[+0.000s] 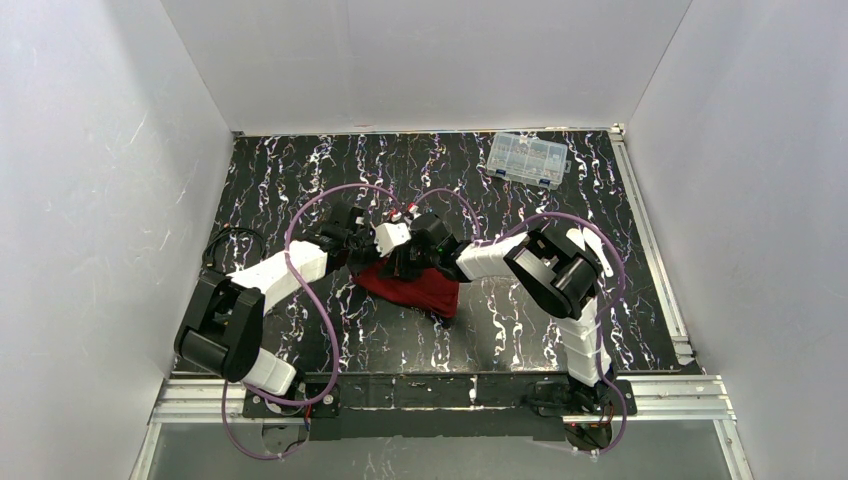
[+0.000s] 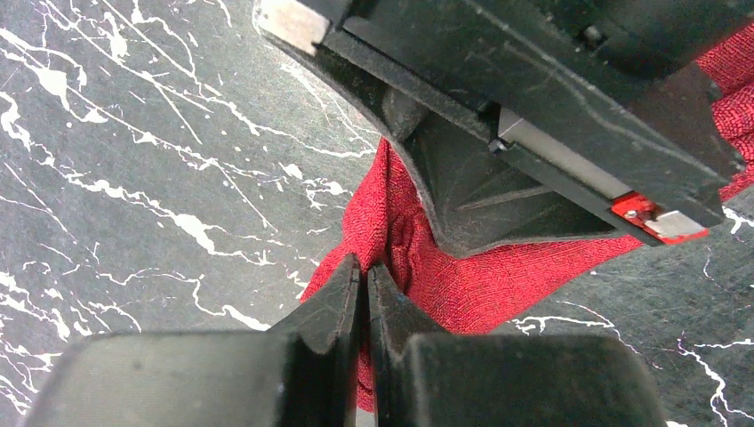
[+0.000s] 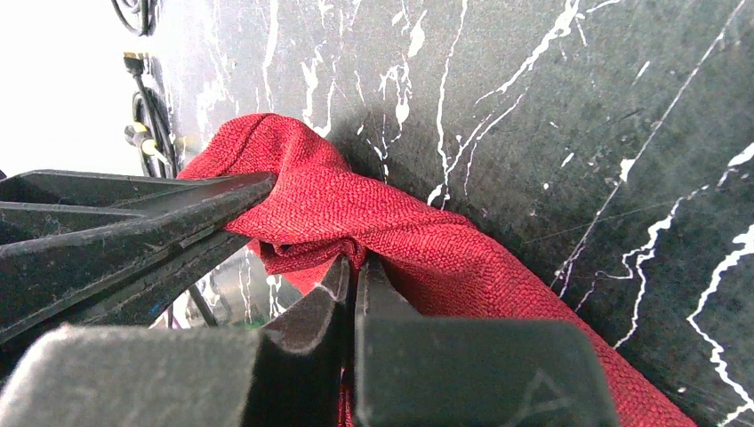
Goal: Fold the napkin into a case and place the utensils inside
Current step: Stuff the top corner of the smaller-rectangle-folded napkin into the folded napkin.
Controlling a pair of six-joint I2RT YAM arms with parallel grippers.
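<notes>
The deep red napkin [image 1: 425, 290] is lifted in a bunch at the middle of the black marbled table, its lower part draping onto the surface. Both grippers meet over its upper left edge. My left gripper [image 2: 364, 269] is shut on a pinch of the napkin [image 2: 498, 280], with the right arm's black housing [image 2: 533, 107] just above. My right gripper [image 3: 354, 267] is shut on a gathered fold of the napkin [image 3: 445, 240], and the left fingers [image 3: 133, 231] clamp the cloth beside it. From above, the left gripper [image 1: 388, 258] and right gripper [image 1: 408, 262] nearly touch. The utensils and a formed case are out of view.
A clear plastic compartment box [image 1: 527, 158] sits at the back right of the table. White walls enclose three sides. An aluminium rail [image 1: 655, 260] runs along the right edge. Purple cables [image 1: 300, 230] loop over both arms.
</notes>
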